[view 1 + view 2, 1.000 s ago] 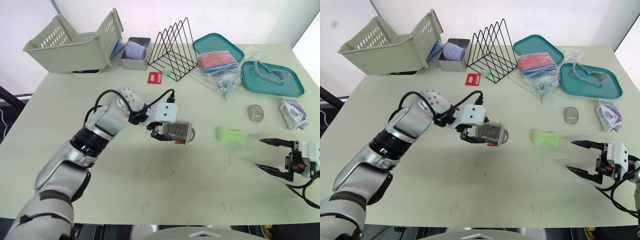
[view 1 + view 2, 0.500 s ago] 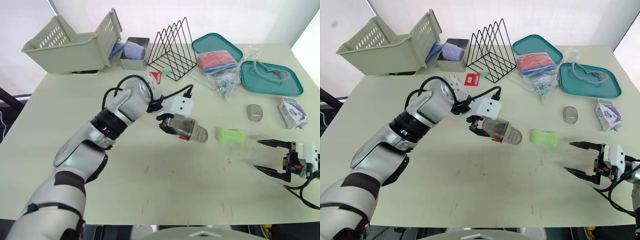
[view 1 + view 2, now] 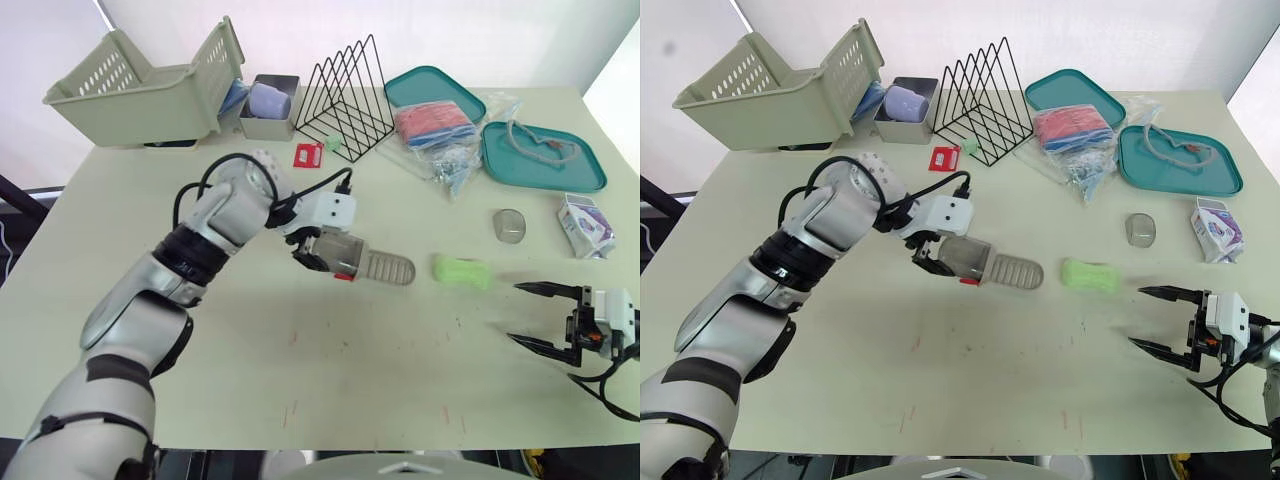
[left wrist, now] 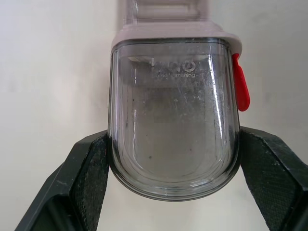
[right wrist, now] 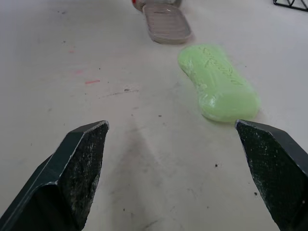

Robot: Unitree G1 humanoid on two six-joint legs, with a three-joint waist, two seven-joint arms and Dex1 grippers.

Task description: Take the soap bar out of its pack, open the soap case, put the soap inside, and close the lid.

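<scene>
The green soap bar point(image 3: 463, 271) lies bare on the table, right of centre. The soap case is open: my left gripper point(image 3: 335, 262) is shut on its clear lid point(image 4: 173, 130), which carries a red clasp point(image 4: 242, 89). The grey ribbed base point(image 3: 386, 267) stretches out flat on the table toward the soap, a short gap from it. The white and purple soap pack point(image 3: 587, 225) lies near the right edge. My right gripper point(image 3: 548, 318) is open and low over the table, in front of the soap point(image 5: 219, 82) with nothing between its fingers.
A grey oval object point(image 3: 510, 225) lies between the soap and the pack. At the back stand a tilted basket point(image 3: 140, 85), a small metal tin point(image 3: 270, 105), a wire rack point(image 3: 348, 100), two teal trays point(image 3: 545, 158) and a plastic bag point(image 3: 440, 135).
My left gripper swung right toward the soap, then drew back left a little. The case has gone from a shut dome to open, its base now lying flat. My right gripper stayed put.
</scene>
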